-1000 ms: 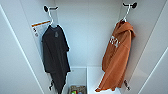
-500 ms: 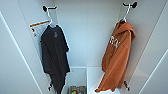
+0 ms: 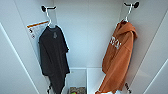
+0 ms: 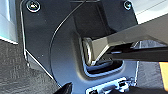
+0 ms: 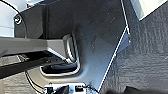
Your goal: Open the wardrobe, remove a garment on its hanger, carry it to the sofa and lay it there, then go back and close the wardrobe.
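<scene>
Item: wardrobe [image 3: 87, 37], open. Garment [image 3: 118, 57] on hanger [image 3: 127, 13], right side (view has crept closer since a second ago). My jaws' state: both open. Retrieval pending.

Black T-shirt [image 3: 53, 58] on white hanger [image 3: 50, 18], dark carpet [image 5: 145, 57]

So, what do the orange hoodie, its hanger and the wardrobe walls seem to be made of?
Orange hoodie: soft knit fabric, matte, hanging in loose folds. Its hanger: thin and white, perhaps plastic or coated wire; cannot tell which. Wardrobe walls: smooth white panels, likely laminated board, flat and evenly coloured.
</scene>
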You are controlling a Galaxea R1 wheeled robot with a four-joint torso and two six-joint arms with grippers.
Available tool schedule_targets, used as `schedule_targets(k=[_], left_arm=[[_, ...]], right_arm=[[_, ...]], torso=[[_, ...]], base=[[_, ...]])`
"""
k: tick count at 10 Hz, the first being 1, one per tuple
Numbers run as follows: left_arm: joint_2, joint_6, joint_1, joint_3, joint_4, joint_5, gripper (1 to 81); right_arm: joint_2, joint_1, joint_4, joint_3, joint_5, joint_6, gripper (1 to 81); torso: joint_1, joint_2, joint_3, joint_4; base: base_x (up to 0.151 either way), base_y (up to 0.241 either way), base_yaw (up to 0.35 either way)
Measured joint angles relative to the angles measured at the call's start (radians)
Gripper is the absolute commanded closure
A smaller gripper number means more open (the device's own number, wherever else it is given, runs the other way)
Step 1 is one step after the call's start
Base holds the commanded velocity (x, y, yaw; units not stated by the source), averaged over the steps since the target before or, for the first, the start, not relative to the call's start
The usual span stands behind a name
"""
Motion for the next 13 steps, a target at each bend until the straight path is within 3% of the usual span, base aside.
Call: schedule_targets(k=[7, 13], left_arm=[[0.000, 0.000, -0.002, 0.000, 0.000, -0.003, 1.0], [0.000, -0.005, -0.002, 0.000, -0.001, -0.003, 1.0]], right_arm=[[0.000, 0.004, 0.000, 0.000, 0.001, -0.003, 1.0], [0.001, -0.013, 0.000, 0.006, -0.005, -0.058, 1.0]], torso=[[0.000, 0.000, 0.000, 0.000], [0.001, 0.000, 0.000, 0.000]], base=[[0.086, 0.000, 0.000], [0.000, 0.000, 0.000]])
